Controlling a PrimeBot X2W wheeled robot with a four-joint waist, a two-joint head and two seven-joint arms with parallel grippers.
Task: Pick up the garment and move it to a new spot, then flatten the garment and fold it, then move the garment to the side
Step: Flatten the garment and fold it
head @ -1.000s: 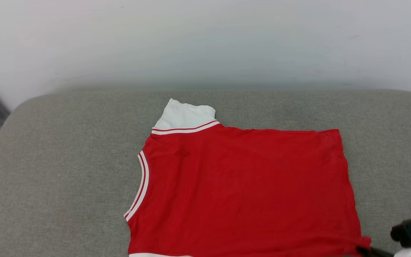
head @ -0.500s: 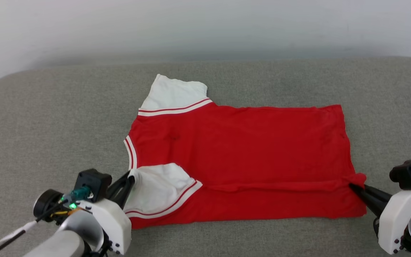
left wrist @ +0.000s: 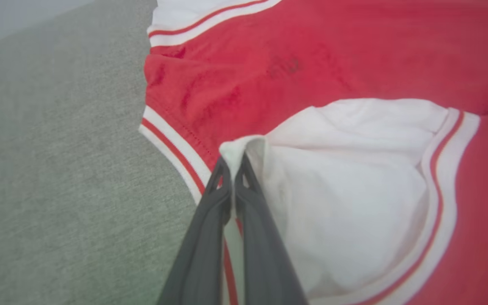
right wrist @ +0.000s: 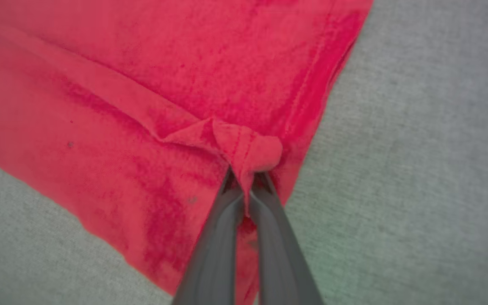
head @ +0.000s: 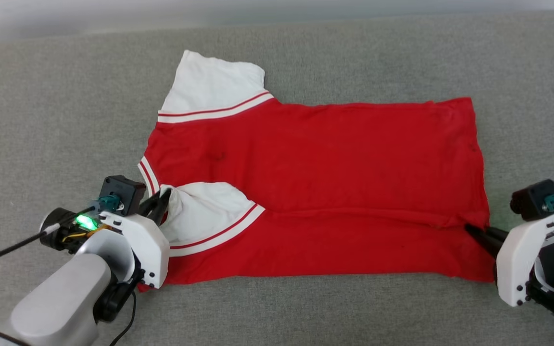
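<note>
**Head view.** The garment (head: 315,158) lay flat on the grey fabric-covered worktop (head: 46,110), stretched between the two hands, with its lettering out of sight. The left hand (head: 160,204) was closed on the edge of the folded-in white sleeve (head: 205,211). The right hand (head: 474,230) was closed on a bunched hem corner. A second white sleeve (head: 212,86) lay spread well beyond the left hand. That arm's white housing (head: 147,250) covered the garment's corner beneath it.

**Left wrist view.** The dark fingers (left wrist: 210,220) met on a small peak of white cloth. Striped trim (left wrist: 172,148) ran just left of the tips.

**Right wrist view.** A knot of red hem (right wrist: 248,148) stood pinched at the fingertips, a raised crease (right wrist: 112,101) led away up and to the left, and bare worktop lay to the right.
</note>
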